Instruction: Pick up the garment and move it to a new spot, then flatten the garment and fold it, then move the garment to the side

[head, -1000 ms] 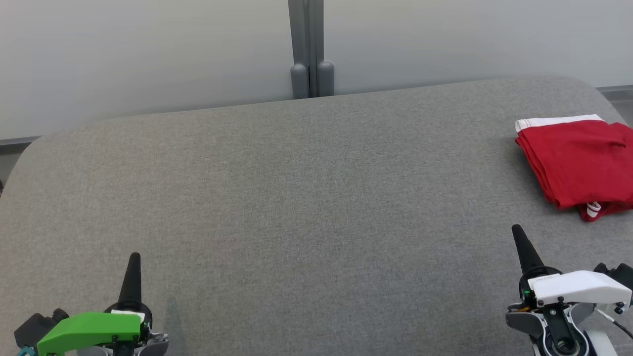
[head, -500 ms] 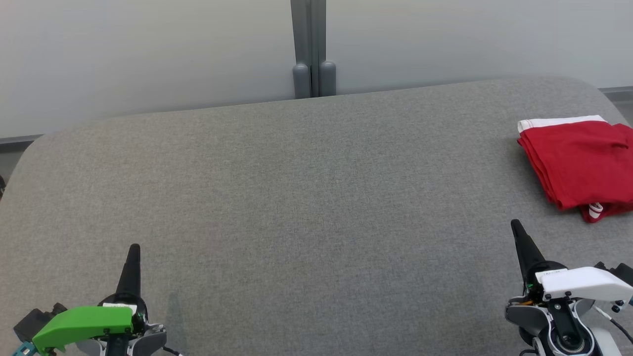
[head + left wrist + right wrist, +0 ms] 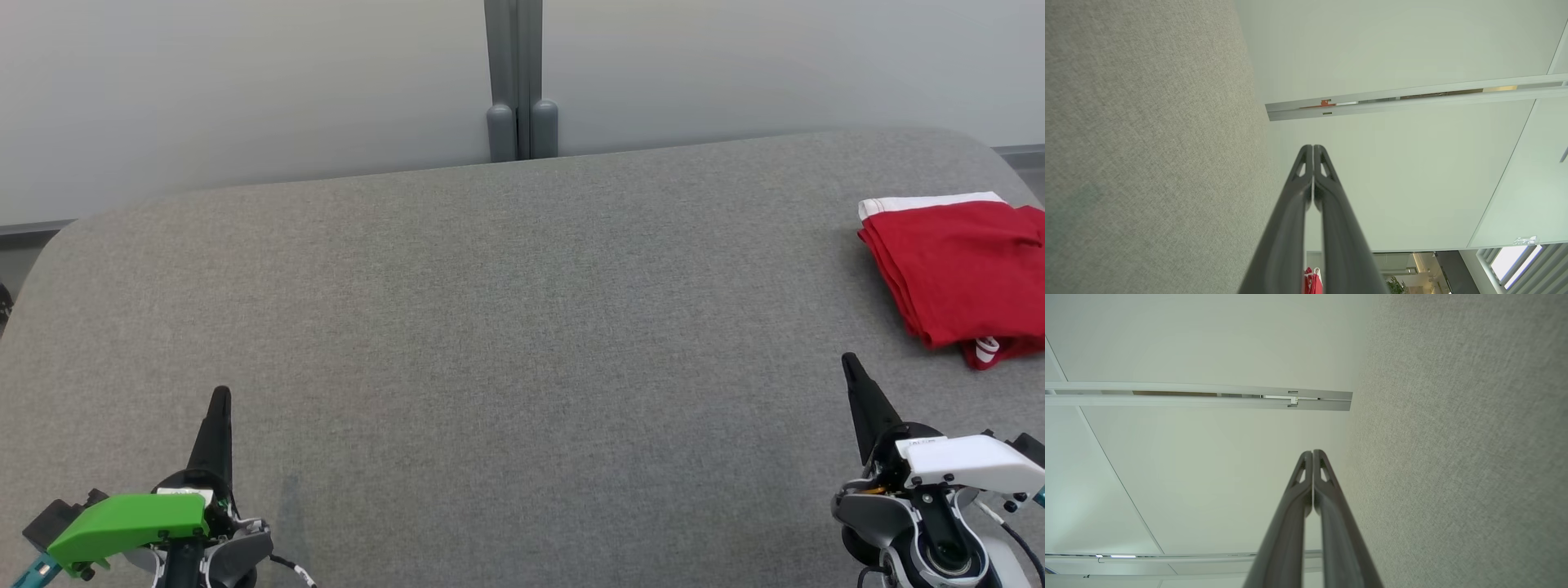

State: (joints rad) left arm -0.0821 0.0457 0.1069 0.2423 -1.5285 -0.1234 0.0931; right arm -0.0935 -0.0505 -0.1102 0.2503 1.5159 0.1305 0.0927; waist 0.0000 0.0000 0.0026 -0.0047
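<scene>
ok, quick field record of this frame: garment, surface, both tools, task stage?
garment: red with white band, folded, flat at the surface's right edge
surface: grey fabric
left tool: shut, holding nothing, near-left corner
right tool: shut, holding nothing, apart from the garment, nearer the robot
stage: looks folded and set aside

I read nothing: the small label (image 3: pixel 186 493) on my left gripper (image 3: pixel 220 395) and tiny print (image 3: pixel 921 442) on my right gripper (image 3: pixel 849 359) are blurred.
</scene>
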